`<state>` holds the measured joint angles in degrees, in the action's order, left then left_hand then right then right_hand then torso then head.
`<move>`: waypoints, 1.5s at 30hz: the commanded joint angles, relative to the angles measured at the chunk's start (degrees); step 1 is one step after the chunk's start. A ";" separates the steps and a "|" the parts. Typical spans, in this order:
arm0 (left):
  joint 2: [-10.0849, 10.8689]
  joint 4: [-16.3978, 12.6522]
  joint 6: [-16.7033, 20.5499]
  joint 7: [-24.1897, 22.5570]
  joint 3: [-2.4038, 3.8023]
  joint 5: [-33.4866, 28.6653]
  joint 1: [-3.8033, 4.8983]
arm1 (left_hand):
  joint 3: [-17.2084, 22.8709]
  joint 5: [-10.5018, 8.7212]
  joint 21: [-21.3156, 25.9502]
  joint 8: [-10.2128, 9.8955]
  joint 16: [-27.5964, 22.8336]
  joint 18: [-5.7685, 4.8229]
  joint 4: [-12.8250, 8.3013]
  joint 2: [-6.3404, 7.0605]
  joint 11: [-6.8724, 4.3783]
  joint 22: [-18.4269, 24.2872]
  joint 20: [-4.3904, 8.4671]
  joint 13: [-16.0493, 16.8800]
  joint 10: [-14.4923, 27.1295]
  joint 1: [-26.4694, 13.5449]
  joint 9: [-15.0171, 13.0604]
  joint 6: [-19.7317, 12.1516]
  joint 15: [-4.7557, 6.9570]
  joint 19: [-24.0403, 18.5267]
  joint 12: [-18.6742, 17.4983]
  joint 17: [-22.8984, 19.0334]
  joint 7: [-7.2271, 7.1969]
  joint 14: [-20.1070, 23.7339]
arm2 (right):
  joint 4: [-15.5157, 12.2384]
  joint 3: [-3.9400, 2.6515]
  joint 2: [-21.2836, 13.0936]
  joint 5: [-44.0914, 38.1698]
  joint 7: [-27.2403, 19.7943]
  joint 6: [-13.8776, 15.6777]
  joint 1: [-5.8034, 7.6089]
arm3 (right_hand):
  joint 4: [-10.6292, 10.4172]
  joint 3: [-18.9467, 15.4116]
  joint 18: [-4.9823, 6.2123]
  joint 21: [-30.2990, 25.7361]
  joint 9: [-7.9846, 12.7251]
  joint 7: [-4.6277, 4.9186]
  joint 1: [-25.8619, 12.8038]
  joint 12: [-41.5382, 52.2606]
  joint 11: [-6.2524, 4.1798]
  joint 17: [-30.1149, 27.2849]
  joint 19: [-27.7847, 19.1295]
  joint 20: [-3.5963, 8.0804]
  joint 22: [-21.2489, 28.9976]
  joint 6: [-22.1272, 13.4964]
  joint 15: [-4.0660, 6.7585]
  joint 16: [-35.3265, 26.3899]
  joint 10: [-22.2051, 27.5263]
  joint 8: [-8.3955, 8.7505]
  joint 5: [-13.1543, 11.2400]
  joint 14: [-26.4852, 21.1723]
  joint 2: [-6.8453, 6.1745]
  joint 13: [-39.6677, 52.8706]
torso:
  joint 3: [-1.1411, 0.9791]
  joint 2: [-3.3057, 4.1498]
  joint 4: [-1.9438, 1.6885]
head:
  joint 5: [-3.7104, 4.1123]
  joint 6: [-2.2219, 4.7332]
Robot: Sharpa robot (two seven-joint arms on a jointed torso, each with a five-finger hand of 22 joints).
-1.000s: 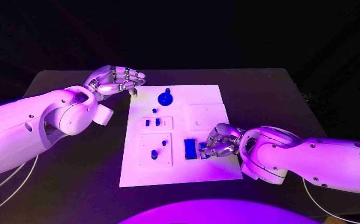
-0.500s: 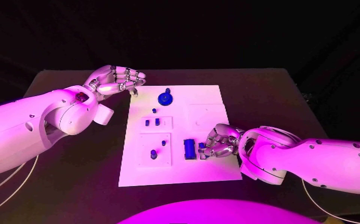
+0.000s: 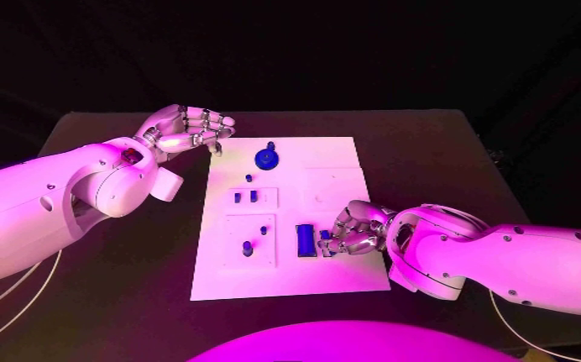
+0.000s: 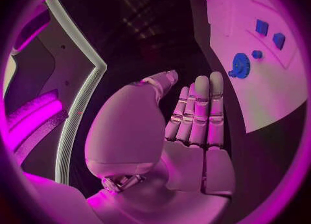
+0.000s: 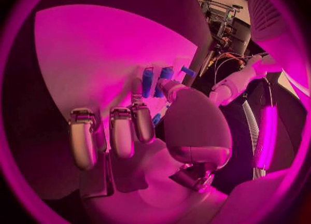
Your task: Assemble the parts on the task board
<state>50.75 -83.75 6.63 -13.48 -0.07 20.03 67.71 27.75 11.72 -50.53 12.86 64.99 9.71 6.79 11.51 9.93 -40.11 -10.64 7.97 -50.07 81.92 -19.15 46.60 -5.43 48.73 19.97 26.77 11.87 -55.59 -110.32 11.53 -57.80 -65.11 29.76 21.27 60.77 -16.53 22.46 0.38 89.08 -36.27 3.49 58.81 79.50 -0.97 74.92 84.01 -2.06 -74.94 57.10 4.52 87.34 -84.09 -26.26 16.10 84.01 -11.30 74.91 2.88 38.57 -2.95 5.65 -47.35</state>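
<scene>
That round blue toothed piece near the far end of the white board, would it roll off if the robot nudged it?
Probably not. The blue gear lies flat on the white board, so a nudge would more likely slide it than roll it. It looks like stiff, light plastic, so it should keep its shape. The left robot hand beside the board holds nothing.

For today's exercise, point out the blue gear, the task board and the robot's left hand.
blue gear (image 3: 266, 159), head view, its round face.
task board (image 3: 339, 156), head view, bare far right part.
left hand (image 3: 191, 129), head view, back of the hand.
</scene>
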 commanded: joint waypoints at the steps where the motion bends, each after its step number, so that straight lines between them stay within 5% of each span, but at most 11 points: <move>1: -0.03 -0.15 -0.98 -0.15 0.04 -0.13 0.02 | -0.13 0.18 0.37 0.39 0.28 0.80 0.18 -0.37 0.04 0.07 -0.31 0.07 0.40 -0.04 -0.09 -0.53 -0.08 -0.14 0.32 -0.09 2.01 0.36 | -0.45 0.01 -0.24 -0.85 -0.60 -1.06 -0.08 | -0.07 -0.54 -0.17 -0.02 -0.11 -0.03 -0.70 0.13 0.26 9.27 5.59 -0.06 -14.78 0.40 -0.29 -0.01 -1.85 0.14 0.38 4.82 0.09 9.74 | -0.01 -0.02 0.01 | -0.07 -0.04; 18: 0.00 -0.04 -0.93 -0.06 0.03 -0.11 0.02 | -0.20 0.18 0.42 0.41 0.28 0.79 0.26 -0.33 0.06 0.09 -0.33 0.06 0.53 -0.13 -0.09 -0.58 -0.11 -0.16 0.37 -0.12 2.02 0.42 | -1.93 0.01 -1.47 -1.21 -0.72 -1.68 -0.06 | 0.33 -1.50 -0.22 0.21 -0.18 -0.22 -0.55 0.23 0.09 9.38 5.69 0.03 -14.85 0.59 -0.17 0.04 -1.94 0.06 0.83 4.84 0.84 9.80 | 0.00 0.02 -0.01 | -0.15 0.00; 25: 0.07 -0.06 -0.90 0.01 0.03 -0.09 0.02 | -0.20 0.18 0.42 0.41 0.28 0.79 0.26 -0.33 0.06 0.09 -0.33 0.06 0.53 -0.13 -0.09 -0.58 -0.11 -0.16 0.37 -0.12 2.02 0.42 | -2.02 0.01 -2.13 -1.16 -1.10 -3.71 -0.05 | 1.31 -2.33 -0.23 0.26 -0.13 -0.20 3.49 0.16 0.09 9.43 5.71 0.08 -14.86 0.57 -0.15 0.06 -1.94 0.25 -4.27 4.85 0.86 9.81 | 0.02 0.01 -0.02 | -0.27 -0.05; 45: 0.05 0.03 -0.96 0.04 0.03 -0.07 0.02 | -0.21 0.20 0.46 0.43 0.31 0.79 0.32 -0.38 0.06 0.11 -0.34 0.05 0.62 -0.15 -0.10 -0.61 -0.12 -0.17 0.45 -0.14 2.02 0.45 | -0.15 0.01 -1.46 -0.74 -1.93 -4.66 -0.04 | 1.08 -2.41 -0.28 0.49 -0.10 -0.22 4.07 0.34 0.07 9.58 5.81 0.08 -14.93 0.76 -0.14 0.13 -2.03 0.25 -5.43 4.88 1.38 9.92 | -0.03 0.04 -0.07 | -0.35 0.01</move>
<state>50.88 -83.65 6.47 -13.15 -0.08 20.05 67.71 27.59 11.72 -50.31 13.06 64.99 9.71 6.96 11.51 10.13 -40.07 -10.64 7.96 -49.86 81.92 -19.18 46.19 -5.43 48.73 20.29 26.71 11.86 -55.59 -110.66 11.53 -59.43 -65.61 28.67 17.86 60.79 -15.33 20.17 0.38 89.30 -36.39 3.29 62.68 79.50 -0.97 74.95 84.01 -2.06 -74.91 57.30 4.52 87.34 -84.09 -26.26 10.98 84.01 -10.18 74.90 2.88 38.57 -2.96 5.29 -47.29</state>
